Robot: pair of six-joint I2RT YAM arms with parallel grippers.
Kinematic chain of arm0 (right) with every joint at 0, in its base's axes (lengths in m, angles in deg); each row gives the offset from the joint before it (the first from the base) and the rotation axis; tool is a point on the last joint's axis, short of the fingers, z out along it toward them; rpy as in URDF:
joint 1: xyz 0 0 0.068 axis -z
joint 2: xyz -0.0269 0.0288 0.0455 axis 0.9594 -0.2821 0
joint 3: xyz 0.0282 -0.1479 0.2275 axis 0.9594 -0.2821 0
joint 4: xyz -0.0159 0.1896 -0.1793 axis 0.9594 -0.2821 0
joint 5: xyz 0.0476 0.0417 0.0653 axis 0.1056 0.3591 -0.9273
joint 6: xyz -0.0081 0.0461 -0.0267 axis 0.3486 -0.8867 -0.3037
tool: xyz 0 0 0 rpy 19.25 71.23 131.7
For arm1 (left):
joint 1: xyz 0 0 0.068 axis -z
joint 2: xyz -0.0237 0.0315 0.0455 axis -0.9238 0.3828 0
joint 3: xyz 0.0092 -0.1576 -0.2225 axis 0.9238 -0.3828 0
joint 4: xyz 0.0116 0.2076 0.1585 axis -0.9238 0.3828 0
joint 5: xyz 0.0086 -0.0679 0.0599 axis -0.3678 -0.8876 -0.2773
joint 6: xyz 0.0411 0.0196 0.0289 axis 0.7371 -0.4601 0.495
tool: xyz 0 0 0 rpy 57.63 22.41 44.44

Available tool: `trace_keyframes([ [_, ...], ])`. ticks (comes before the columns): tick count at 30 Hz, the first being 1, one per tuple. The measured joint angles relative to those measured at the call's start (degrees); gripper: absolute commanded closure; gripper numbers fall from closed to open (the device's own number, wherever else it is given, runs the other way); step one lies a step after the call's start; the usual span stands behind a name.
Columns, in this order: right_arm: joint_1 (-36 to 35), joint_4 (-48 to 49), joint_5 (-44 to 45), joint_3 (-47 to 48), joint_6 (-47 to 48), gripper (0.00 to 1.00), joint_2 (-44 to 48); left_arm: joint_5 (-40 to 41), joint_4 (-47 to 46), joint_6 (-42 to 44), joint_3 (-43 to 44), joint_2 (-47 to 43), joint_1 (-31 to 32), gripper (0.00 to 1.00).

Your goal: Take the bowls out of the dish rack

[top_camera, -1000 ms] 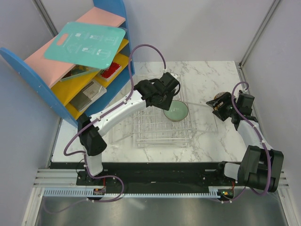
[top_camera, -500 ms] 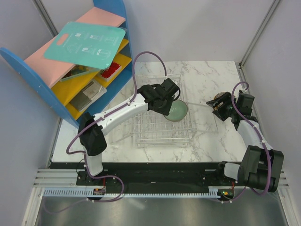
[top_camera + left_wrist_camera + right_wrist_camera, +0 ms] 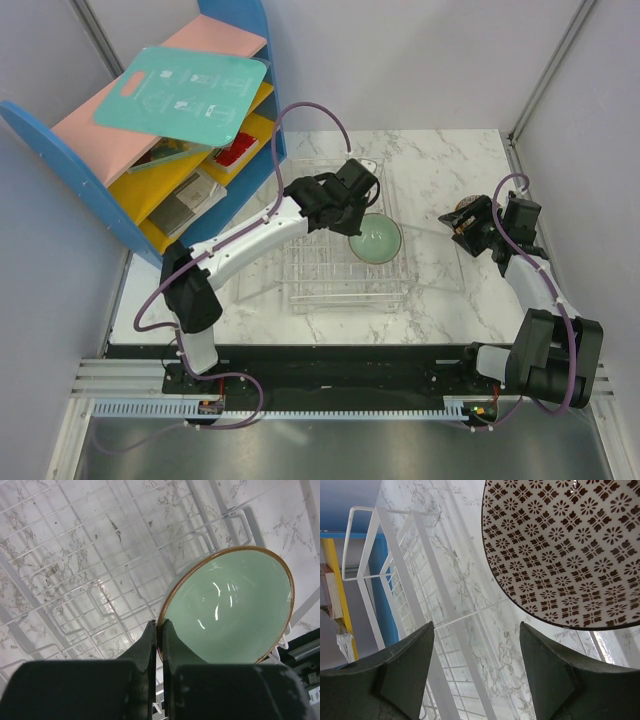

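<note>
A pale mint green bowl [image 3: 378,241] with a brown rim sits tilted at the right end of the wire dish rack [image 3: 320,272]. My left gripper [image 3: 352,223] is shut on its near rim. In the left wrist view the two fingers pinch the rim of the bowl [image 3: 235,610], with the left gripper [image 3: 160,625] over the rack's wires [image 3: 100,580]. My right gripper [image 3: 459,226] stands open over the table at the right. Just beyond its fingertips, the right gripper [image 3: 477,625] has a bowl [image 3: 565,545] with a brown mesh pattern; it is not touching it.
A blue-and-yellow shelf unit [image 3: 150,170] stands at the back left with a teal board [image 3: 185,95] on top. The rack's far rim [image 3: 395,575] shows to the left of the right gripper. Grey walls close in both sides of the marble table [image 3: 450,290].
My left gripper has dropped to the mint green bowl and closed on its rim, and the bowl has barely moved. The right arm has not moved.
</note>
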Motion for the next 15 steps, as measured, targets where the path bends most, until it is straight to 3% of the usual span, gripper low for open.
trace_keyframes([
  [15, 0.00, 1.99, -2.34, 0.35, -3.23, 0.22, 0.09, 4.17, 2.73, 1.53, 6.47, 1.38, 0.07, 0.98],
])
